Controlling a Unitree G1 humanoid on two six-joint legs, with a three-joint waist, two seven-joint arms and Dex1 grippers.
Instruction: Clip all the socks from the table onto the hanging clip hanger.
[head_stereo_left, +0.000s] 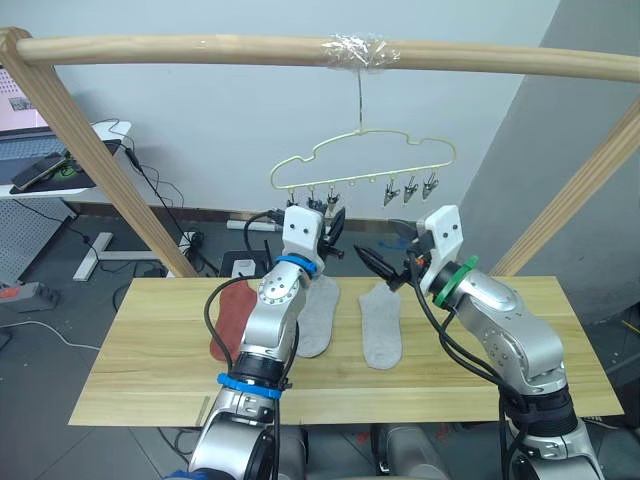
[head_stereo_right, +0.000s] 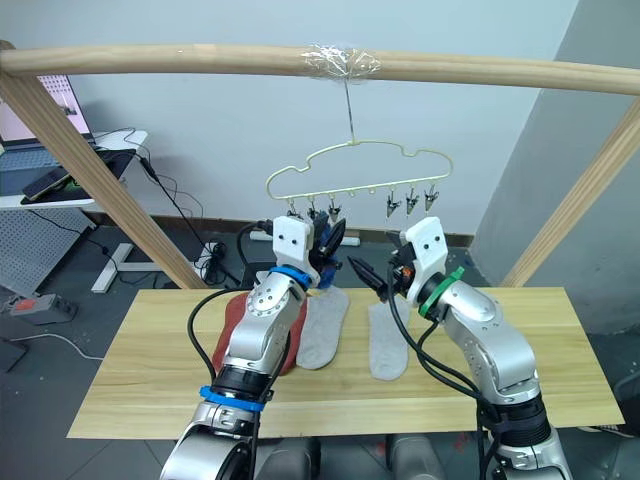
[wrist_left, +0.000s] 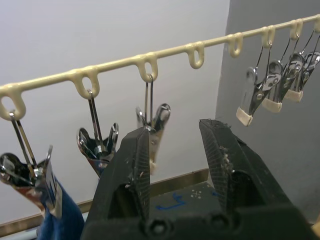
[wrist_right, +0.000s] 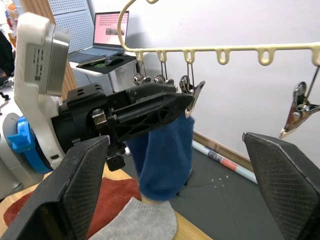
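Jaws: both pairs stand apart with nothing between them; the left gripper (wrist_left: 177, 165) is raised to the hanger's clip row, the right gripper (wrist_right: 180, 185) is spread wide just beside it.
Clip hanger (head_stereo_left: 362, 160): cream wire, hooked on the wooden pole (head_stereo_left: 200, 48) under a wrap of clear tape (head_stereo_left: 355, 50), hanging above the table's far edge.
Clips (wrist_left: 260, 97): one group at the hanger's left end, one group of three at its right end, bare loops between.
Blue sock (wrist_right: 165, 155): pinched in a left-end clip, hanging free behind the left gripper's fingers.
Table (head_stereo_left: 150, 370): pale wood planks, carrying the remaining visible socks near the middle of its far half.
Grey sock (head_stereo_left: 381, 325): flat, toe toward the near edge, under the right gripper.
Second grey sock (head_stereo_left: 318, 318): flat, just beside the left forearm, well apart from the first.
Rust-red sock (head_stereo_left: 228, 320): flat on the left of the second grey sock, partly hidden by the left arm; whether the two touch cannot be told.
Background: laptop (wrist_right: 107, 35) on a side desk.
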